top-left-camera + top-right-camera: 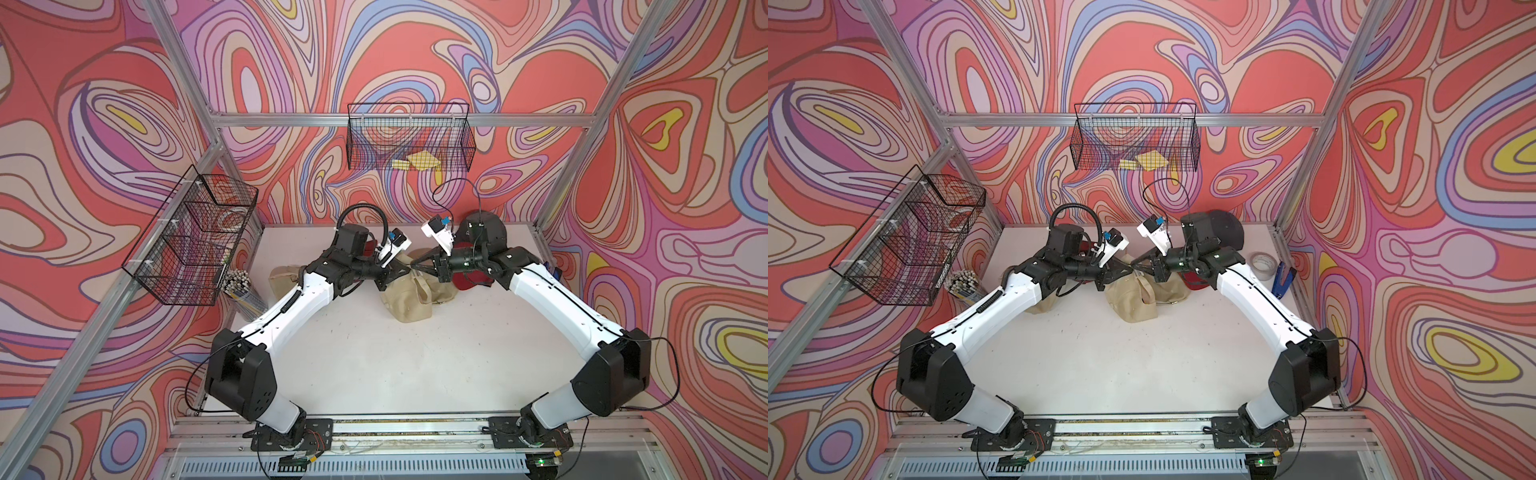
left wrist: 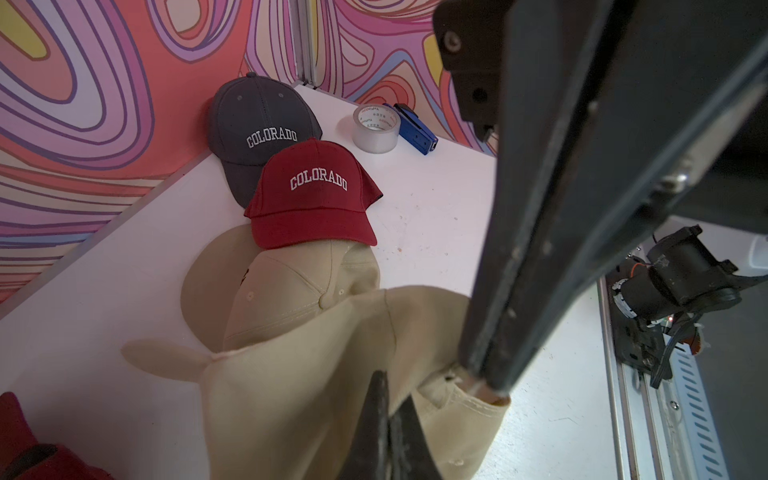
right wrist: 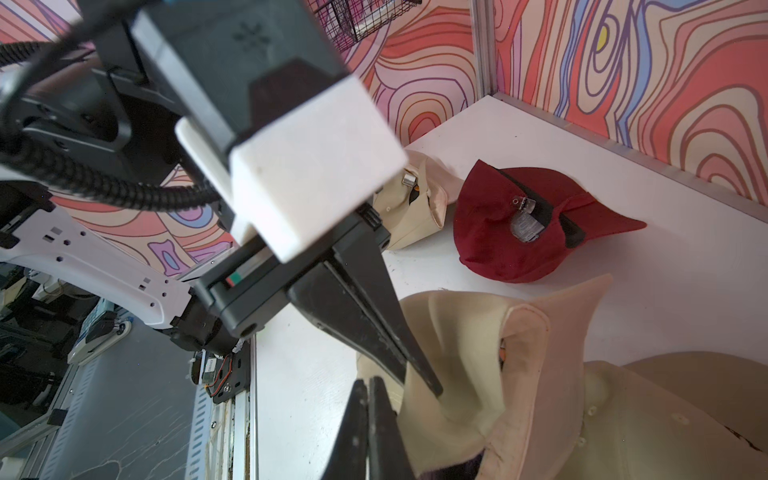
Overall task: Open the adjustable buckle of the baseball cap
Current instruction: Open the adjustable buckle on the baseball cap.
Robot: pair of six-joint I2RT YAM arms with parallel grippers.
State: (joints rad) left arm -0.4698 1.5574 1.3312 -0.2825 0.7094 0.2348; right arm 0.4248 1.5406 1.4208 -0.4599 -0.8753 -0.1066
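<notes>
A beige baseball cap (image 1: 409,299) (image 1: 1133,299) is held up in the air over mid-table between the two arms. My left gripper (image 2: 386,378) is shut on a fold of this cap's fabric (image 2: 311,395); its black fingers (image 3: 374,316) pinch the cream cloth (image 3: 457,353). My right gripper (image 3: 368,380) is shut too, tip to tip with the left one (image 1: 411,268). Its fingers (image 2: 519,291) end on the cap's back strap (image 2: 469,399), with a tan bit pinched at the tip. I cannot make out the adjustable buckle of this cap.
Behind lie a grey cap (image 2: 257,124), a red cap (image 2: 316,195), another beige cap (image 2: 282,291), a tape roll (image 2: 374,129) and a blue stapler (image 2: 415,129). An upturned red cap (image 3: 519,232) shows a metal buckle. Wire baskets (image 1: 191,237) (image 1: 409,137) hang on the walls.
</notes>
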